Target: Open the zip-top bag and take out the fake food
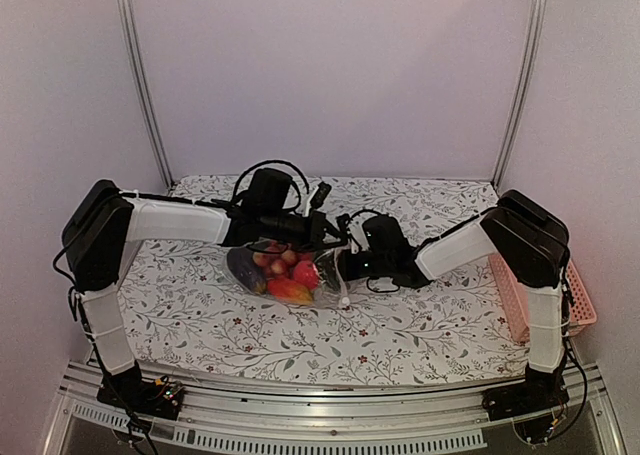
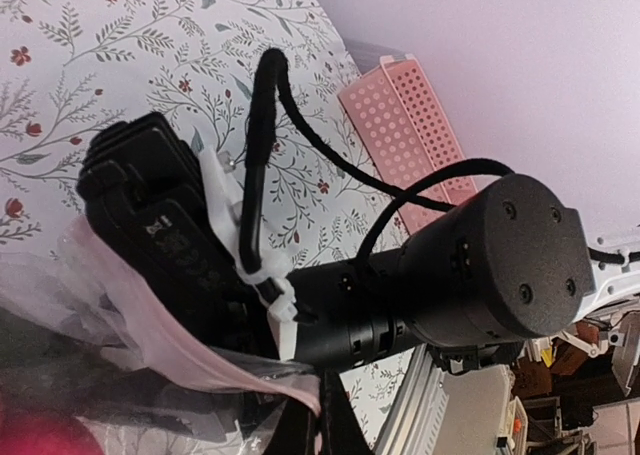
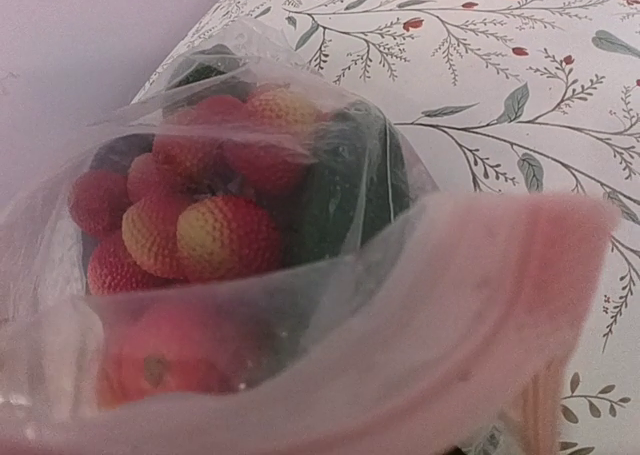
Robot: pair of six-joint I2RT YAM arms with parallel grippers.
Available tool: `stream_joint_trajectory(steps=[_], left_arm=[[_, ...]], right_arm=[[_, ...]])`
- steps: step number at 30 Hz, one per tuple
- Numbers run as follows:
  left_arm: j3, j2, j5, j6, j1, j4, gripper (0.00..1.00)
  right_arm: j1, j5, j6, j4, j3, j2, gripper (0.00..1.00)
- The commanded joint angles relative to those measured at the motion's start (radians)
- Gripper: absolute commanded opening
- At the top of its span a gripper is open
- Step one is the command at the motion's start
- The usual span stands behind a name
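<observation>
Floral tablecloth [image 1: 420, 325]; zip-top bag [image 1: 285, 272] rim clamped in left jaws; right jaws alongside, state unclear.

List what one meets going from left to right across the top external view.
The left arm's elbow → zip-top bag holding the fake food → right arm's wrist → pink basket.
</observation>
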Motion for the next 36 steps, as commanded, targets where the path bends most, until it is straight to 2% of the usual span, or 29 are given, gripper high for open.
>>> stream_joint_trajectory(steps=[1, 5, 9, 11, 13, 18, 30, 33, 36], left_arm=[[-0.017, 0.014, 0.020, -0.015, 0.021, 0.045, 0.00], [-0.026, 0.018, 0.018, -0.026, 0.035, 0.050, 0.00], [-0.037, 0.016, 0.018, -0.034, 0.042, 0.063, 0.00], [-0.037, 0.019, 0.023, -0.036, 0.041, 0.067, 0.00], [-0.038, 0.024, 0.029, -0.040, 0.040, 0.078, 0.00], [-0.040, 0.038, 0.043, -0.054, 0.040, 0.104, 0.00], [-0.060, 0.046, 0.042, -0.065, 0.040, 0.120, 0.00], [-0.063, 0.055, 0.043, -0.071, 0.041, 0.130, 0.00], [-0.065, 0.059, 0.046, -0.074, 0.042, 0.131, 0.00]], right_arm=[[0.012, 0.072, -0.041, -0.124, 0.000, 0.041, 0.32], [0.019, 0.099, -0.069, -0.184, -0.005, -0.004, 0.24], [0.019, 0.128, -0.087, -0.225, -0.046, -0.098, 0.22], [0.019, 0.139, -0.100, -0.253, -0.054, -0.139, 0.24], [0.019, 0.134, -0.118, -0.268, -0.056, -0.152, 0.30], [0.024, 0.094, -0.115, -0.265, -0.034, -0.133, 0.39], [0.045, 0.114, -0.113, -0.270, 0.062, 0.036, 0.44], [0.045, 0.140, -0.114, -0.300, 0.053, 0.048, 0.42], [0.045, 0.181, -0.119, -0.327, 0.026, 0.012, 0.33]])
